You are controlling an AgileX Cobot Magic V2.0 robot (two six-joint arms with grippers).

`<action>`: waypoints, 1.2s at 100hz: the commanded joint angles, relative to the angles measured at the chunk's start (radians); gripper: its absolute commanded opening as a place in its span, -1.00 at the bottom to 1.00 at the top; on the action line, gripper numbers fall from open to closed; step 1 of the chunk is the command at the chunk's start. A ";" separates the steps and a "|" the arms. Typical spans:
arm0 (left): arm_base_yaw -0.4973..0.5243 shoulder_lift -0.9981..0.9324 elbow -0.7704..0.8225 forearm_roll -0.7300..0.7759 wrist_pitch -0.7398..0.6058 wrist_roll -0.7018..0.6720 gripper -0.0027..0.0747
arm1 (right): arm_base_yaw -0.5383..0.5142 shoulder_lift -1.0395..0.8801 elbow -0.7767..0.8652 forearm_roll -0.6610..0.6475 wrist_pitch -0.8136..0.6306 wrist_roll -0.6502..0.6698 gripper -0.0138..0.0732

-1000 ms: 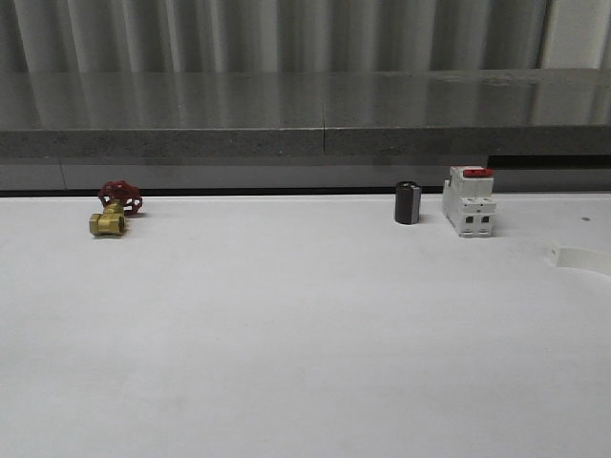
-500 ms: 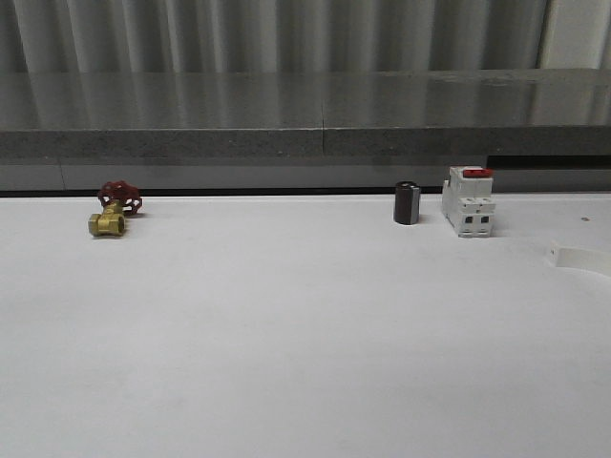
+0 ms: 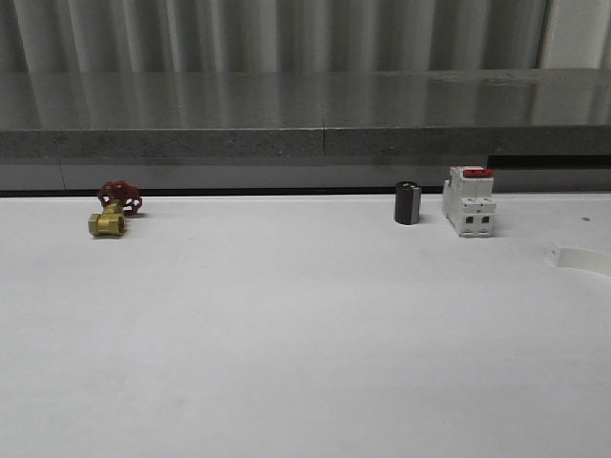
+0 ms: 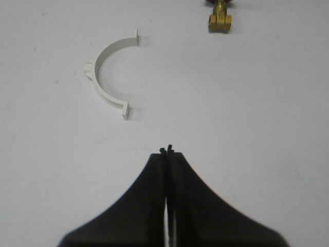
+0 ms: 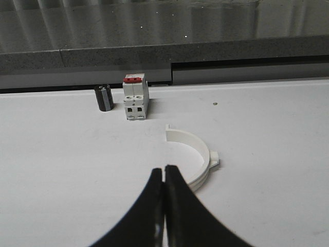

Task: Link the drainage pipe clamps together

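Task not begun: you have two separate clamp halves on the white tabletop (image 3: 305,334), well apart. Left half-ring (image 4: 108,77) lies flat ahead of your left hand (image 4: 166,151), near the brass valve (image 4: 219,20). Right half-ring (image 5: 193,154) lies just beyond your right hand (image 5: 164,168), short of the breaker (image 5: 135,96) and dark cylinder (image 5: 105,98). Both hands clenched, empty. Halves: smooth white plastic arcs, end tabs, outer lug. Remaining: grasp both, bring together, join.
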 commanded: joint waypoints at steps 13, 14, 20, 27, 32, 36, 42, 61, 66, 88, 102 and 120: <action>0.000 0.065 -0.038 -0.002 -0.050 0.013 -0.23 | -0.006 -0.020 -0.014 0.001 -0.084 -0.009 -0.95; 0.000 0.067 -0.038 -0.002 -0.050 0.013 -0.18 | -0.006 -0.020 -0.014 0.001 -0.084 -0.009 -0.95; 0.000 0.079 -0.038 -0.002 -0.059 0.013 0.22 | -0.006 -0.020 -0.014 0.001 -0.084 -0.009 -0.95; 0.000 0.091 -0.038 -0.002 -0.068 0.013 0.53 | -0.006 -0.020 -0.014 0.001 -0.084 -0.009 -0.95; 0.000 0.102 -0.038 -0.002 -0.073 0.013 0.61 | -0.006 -0.020 -0.014 0.001 -0.084 -0.009 -0.95; 0.000 0.117 -0.038 -0.002 -0.075 0.013 0.62 | -0.006 -0.020 -0.014 0.001 -0.084 -0.009 -0.95; 0.000 0.153 -0.048 0.003 -0.075 0.013 0.62 | -0.006 -0.020 -0.014 0.001 -0.084 -0.009 -0.95; 0.017 0.347 -0.161 0.108 -0.049 0.022 0.62 | -0.006 -0.020 -0.014 0.001 -0.084 -0.009 -0.95; 0.038 0.407 -0.204 0.085 -0.051 0.073 0.62 | -0.006 -0.020 -0.014 0.001 -0.084 -0.009 -0.95; 0.178 0.662 -0.370 -0.191 -0.101 0.371 0.62 | -0.006 -0.020 -0.014 0.001 -0.084 -0.009 -0.95; 0.249 0.790 -0.458 -0.219 -0.084 0.450 0.62 | -0.006 -0.020 -0.014 0.001 -0.084 -0.009 -0.95; 0.311 0.922 -0.541 -0.219 -0.080 0.460 0.62 | -0.006 -0.020 -0.014 0.001 -0.084 -0.009 -0.95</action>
